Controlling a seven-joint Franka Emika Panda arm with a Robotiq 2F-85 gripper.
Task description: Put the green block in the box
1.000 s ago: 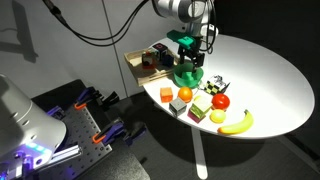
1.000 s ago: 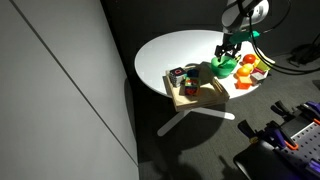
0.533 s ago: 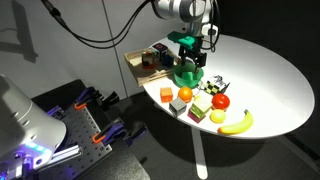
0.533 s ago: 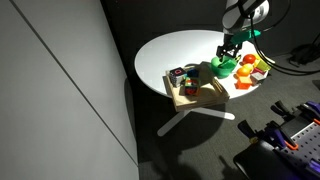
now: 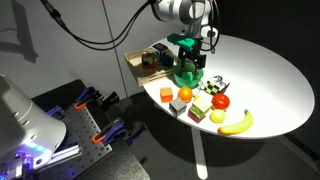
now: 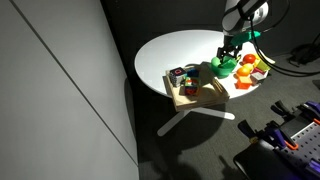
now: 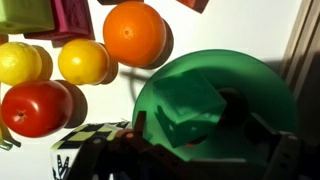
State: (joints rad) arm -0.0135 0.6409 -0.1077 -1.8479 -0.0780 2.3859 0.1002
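Observation:
The small green block [image 7: 190, 108] lies inside the round green bowl [image 7: 250, 70]. In the wrist view my gripper [image 7: 198, 130] is above the bowl and the block, and the jaws stand open. In both exterior views the gripper [image 5: 189, 62] [image 6: 229, 52] hangs straight down over the bowl [image 5: 187, 77] [image 6: 224, 68]. The block is hard to make out there. The light-wood box [image 5: 142, 63] [image 6: 203, 97] stands next to the bowl at the table's edge, with small things in it.
An orange [image 7: 135, 32], two lemons [image 7: 83, 62], a red fruit [image 7: 35, 108] and a checkered piece [image 7: 90, 135] lie beside the bowl. A banana [image 5: 236, 123], an orange block [image 5: 166, 94] and a pale lime-green block [image 5: 201, 103] sit near the round white table's front edge [image 5: 270, 125].

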